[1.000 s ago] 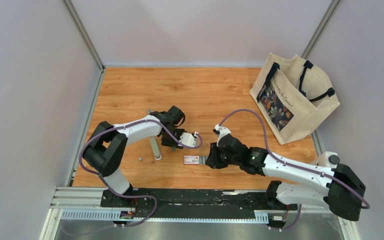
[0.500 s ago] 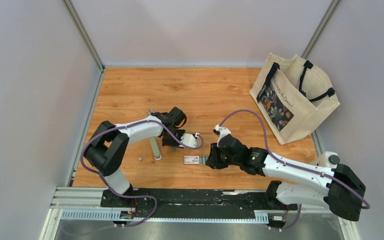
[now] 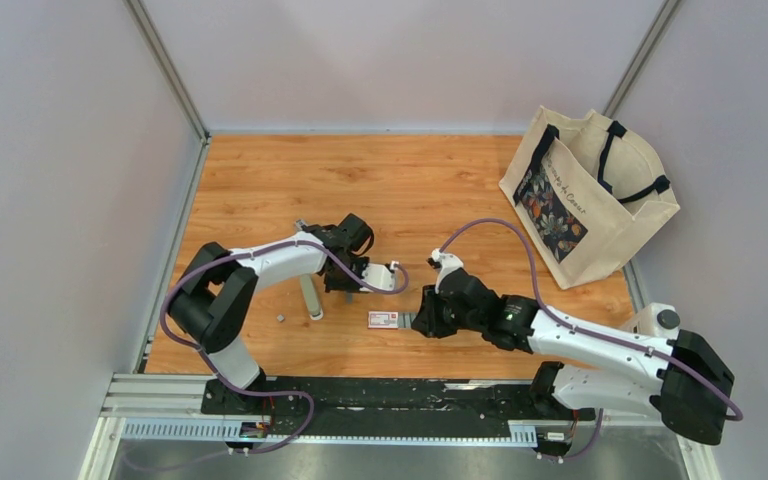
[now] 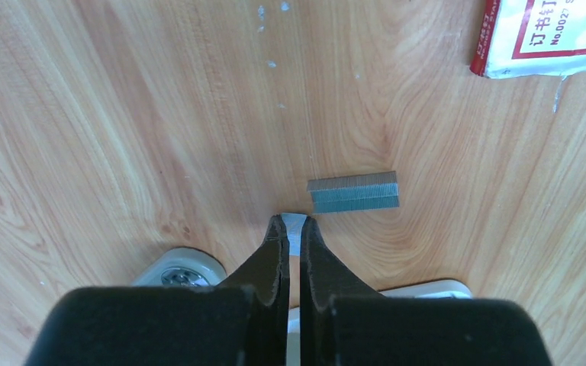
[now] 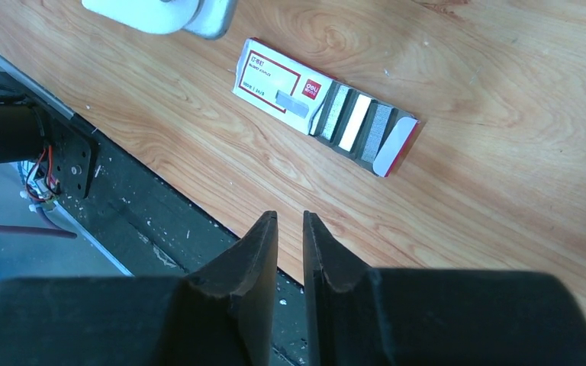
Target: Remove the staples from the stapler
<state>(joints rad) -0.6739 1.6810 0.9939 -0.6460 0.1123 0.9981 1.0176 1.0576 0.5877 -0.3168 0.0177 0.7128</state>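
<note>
The left end effector point(image 4: 294, 229) has its fingers pressed almost together on a thin pale sliver point(image 4: 294, 221) that pokes just past the tips; it looks like a short piece of staple strip, though on edge like this I cannot be sure. The tips hang low over the bench point(image 4: 122, 114), and just beyond them, apart from the fingers, the staples point(image 4: 353, 191) lie flat on the wood as a short grey strip. Farther out, at the upper corner of the left wrist view, sits the edge of the red-and-white box point(image 4: 549, 34). That box is near the right end effector point(image 5: 290, 221), whose fingers stand close with only a narrow gap and nothing between them. It hovers above the near edge of the bench and touches nothing (the box's drawer is slid open, with grey and pale strips showing inside). From above, a grey bar that I take to be the stapler point(image 3: 311, 297) lies to the left of the left end effector, with a tiny grey bit point(image 3: 279, 317) beside it, and a tote bag point(image 3: 590, 195) stands well apart in the far right corner. I judge the step in hand to be picking a short piece of staples up off the wood. The next move likely calls for keeping the left fingers shut on the sliver and lifting it away from the strip. After that the arm would need to go to the stapler for whatever is left inside, which these views do not show.
</note>
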